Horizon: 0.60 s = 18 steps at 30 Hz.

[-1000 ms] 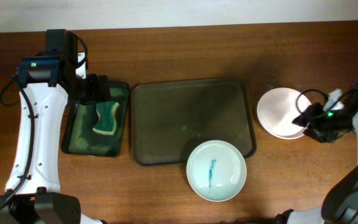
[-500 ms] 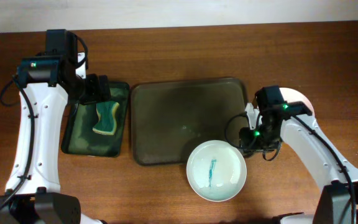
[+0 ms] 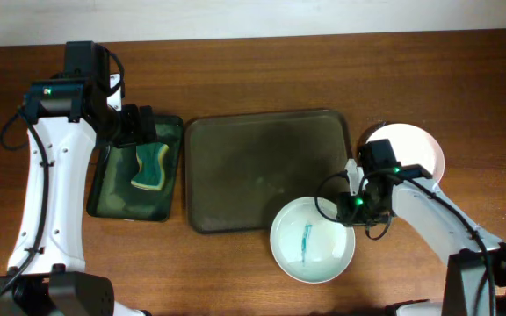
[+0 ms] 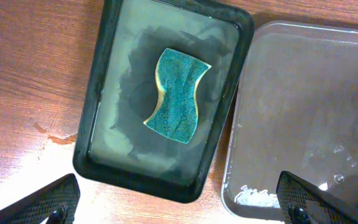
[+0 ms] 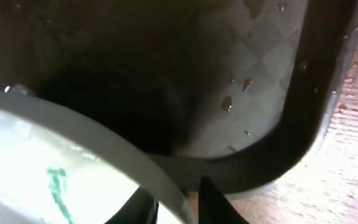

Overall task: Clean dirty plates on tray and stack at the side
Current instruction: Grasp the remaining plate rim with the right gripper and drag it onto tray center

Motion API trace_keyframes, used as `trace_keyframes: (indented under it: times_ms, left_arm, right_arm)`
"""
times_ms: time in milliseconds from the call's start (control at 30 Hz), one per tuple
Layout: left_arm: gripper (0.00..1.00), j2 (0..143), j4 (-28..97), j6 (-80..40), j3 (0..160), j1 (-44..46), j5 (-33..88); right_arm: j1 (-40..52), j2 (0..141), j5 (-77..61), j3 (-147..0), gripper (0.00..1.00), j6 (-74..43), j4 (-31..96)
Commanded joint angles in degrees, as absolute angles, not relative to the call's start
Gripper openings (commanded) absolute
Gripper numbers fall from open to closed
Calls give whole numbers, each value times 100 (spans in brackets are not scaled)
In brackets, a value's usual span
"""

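A white plate with a green smear [image 3: 310, 241] lies half on the front right corner of the dark tray [image 3: 253, 167] and half on the table. My right gripper [image 3: 352, 209] is shut on that plate's right rim [image 5: 110, 155], one finger inside the rim and one outside. A clean white plate [image 3: 411, 151] lies on the table to the right of the tray. My left gripper [image 3: 130, 123] hangs open above the small dark basin [image 4: 104, 93], which holds a green sponge [image 4: 178, 96].
The basin stands just left of the tray, nearly touching it. A little white foam [image 4: 253, 198] sits in the tray's near left corner. Bare wooden table lies all round.
My right arm swung in from the clean plate at the far right, reached the dirty plate's rim and closed on it. The plate has shifted slightly right. The left arm stayed still.
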<state>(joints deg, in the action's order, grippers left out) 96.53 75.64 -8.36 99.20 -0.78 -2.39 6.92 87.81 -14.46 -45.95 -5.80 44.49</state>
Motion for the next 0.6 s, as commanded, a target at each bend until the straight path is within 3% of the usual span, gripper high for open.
trace_keyframes:
  times_ms: [0,100,267,567]
  left_arm:
    - [99,9603,7553,-803,9935,-93,-281]
    - [99,9603,7553,-803,9935,-93,-279]
    - [100,9603,7553,-803,9935,-93,-281]
    - [99,9603,7553,-803,9935,-93,-281]
  right_arm:
    - [716,8788,-1476,-4495,14,-764,4329]
    - [711,8788,-1472,-4707,4,-805,4372]
    - [711,8788,-1396,-5546,4,-969,4383]
    - [1184,9526,-1297,-5627,4,-996,2349]
